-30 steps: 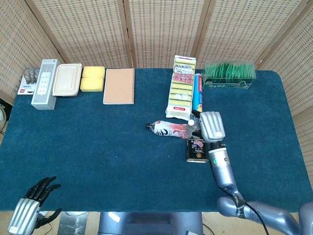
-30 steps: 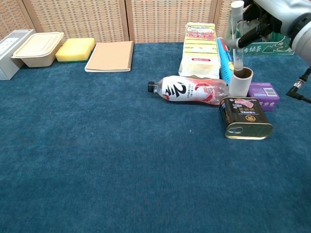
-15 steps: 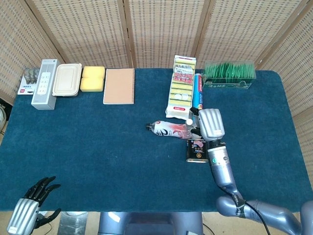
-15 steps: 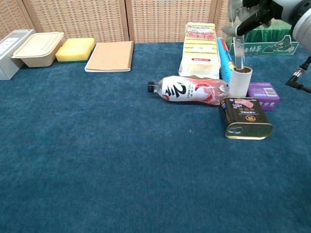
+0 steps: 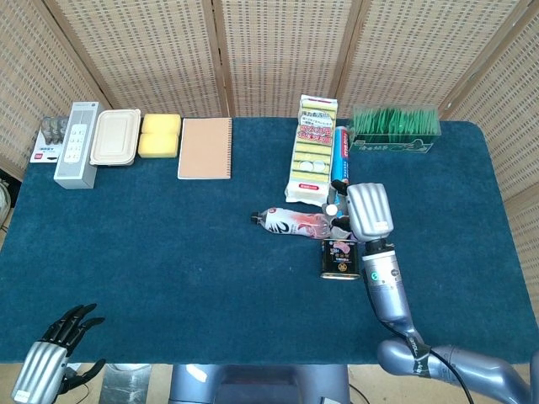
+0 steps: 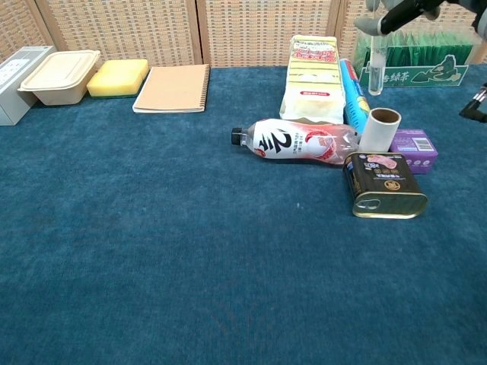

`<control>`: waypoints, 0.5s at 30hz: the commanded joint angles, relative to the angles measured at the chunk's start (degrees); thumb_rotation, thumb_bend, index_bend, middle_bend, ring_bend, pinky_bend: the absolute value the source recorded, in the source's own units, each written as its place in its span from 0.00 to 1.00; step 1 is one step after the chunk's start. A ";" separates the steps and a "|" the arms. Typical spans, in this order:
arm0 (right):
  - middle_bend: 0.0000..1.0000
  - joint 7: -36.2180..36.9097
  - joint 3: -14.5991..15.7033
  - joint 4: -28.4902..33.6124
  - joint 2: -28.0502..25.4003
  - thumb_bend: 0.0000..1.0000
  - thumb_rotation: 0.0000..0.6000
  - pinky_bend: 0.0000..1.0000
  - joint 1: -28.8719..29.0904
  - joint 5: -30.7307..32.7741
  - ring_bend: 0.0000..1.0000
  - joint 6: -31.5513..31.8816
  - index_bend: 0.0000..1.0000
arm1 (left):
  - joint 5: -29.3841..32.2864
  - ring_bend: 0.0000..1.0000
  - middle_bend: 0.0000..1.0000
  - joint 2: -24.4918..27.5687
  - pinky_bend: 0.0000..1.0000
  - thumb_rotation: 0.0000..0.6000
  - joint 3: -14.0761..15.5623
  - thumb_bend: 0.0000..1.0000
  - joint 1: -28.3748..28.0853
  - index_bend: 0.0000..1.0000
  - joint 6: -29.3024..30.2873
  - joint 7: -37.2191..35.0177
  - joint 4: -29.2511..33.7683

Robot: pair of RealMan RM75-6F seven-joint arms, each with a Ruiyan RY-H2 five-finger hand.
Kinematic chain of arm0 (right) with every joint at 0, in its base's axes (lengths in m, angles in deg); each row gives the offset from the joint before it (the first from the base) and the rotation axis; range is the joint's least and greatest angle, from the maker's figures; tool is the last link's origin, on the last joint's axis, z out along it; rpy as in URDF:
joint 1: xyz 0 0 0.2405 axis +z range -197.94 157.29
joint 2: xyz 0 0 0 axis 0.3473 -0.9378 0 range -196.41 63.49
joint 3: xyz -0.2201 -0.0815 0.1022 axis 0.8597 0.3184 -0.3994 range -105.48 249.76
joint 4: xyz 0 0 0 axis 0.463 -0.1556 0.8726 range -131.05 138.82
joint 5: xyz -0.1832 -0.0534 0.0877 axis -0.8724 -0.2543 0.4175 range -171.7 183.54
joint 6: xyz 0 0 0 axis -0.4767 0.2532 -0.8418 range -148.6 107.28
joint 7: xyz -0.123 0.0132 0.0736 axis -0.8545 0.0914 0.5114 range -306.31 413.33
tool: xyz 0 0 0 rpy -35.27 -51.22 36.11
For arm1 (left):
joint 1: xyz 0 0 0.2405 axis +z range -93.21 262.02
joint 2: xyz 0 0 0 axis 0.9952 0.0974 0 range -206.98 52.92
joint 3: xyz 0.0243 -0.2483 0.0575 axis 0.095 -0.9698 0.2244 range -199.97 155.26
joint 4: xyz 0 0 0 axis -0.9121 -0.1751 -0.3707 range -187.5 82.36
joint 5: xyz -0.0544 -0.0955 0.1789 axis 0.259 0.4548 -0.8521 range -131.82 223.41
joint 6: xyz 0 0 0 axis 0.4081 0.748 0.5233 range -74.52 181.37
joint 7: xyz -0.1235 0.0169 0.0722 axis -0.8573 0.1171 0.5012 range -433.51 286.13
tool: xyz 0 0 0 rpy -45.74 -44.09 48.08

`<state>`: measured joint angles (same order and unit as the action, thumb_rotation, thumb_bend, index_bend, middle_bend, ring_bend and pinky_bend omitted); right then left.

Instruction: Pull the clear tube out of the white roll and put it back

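Chest view: right robot hand [image 6: 402,9] is gripping the clear tube [image 6: 375,67] above the white roll [image 6: 378,130], whose core is standing empty.

one clear tube [image 6: 375,72], one white roll [image 6: 378,130], one bottle [image 6: 293,142]

Colours we see on the dark blue table [image 6: 152,251]:
white roll [image 6: 378,129], clear tube [image 6: 374,68], yellow sponge [image 6: 119,77], tan notebook [image 6: 173,87], purple box [image 6: 415,142], silver hand [image 5: 370,210].
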<state>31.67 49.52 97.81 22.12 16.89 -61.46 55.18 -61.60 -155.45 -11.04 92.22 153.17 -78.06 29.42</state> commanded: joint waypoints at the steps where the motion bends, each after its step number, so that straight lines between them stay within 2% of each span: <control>1: 0.83 -0.09 -0.29 0.88 -0.98 0.38 1.00 0.80 -0.17 0.07 0.88 0.28 0.70 | -0.13 0.12 0.15 -0.02 0.24 1.00 0.07 0.18 -0.03 0.24 -0.04 0.07 0.04; 15: 0.90 0.97 -1.00 3.42 -6.19 0.40 1.00 0.86 -1.89 1.68 0.96 0.63 0.77 | -0.37 0.12 0.15 0.06 0.24 1.00 0.10 0.18 -0.16 0.24 0.03 -0.18 -0.04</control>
<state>32.50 48.42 101.02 16.17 15.23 -59.79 55.68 -61.97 -155.39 -10.95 92.06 153.20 -78.25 29.38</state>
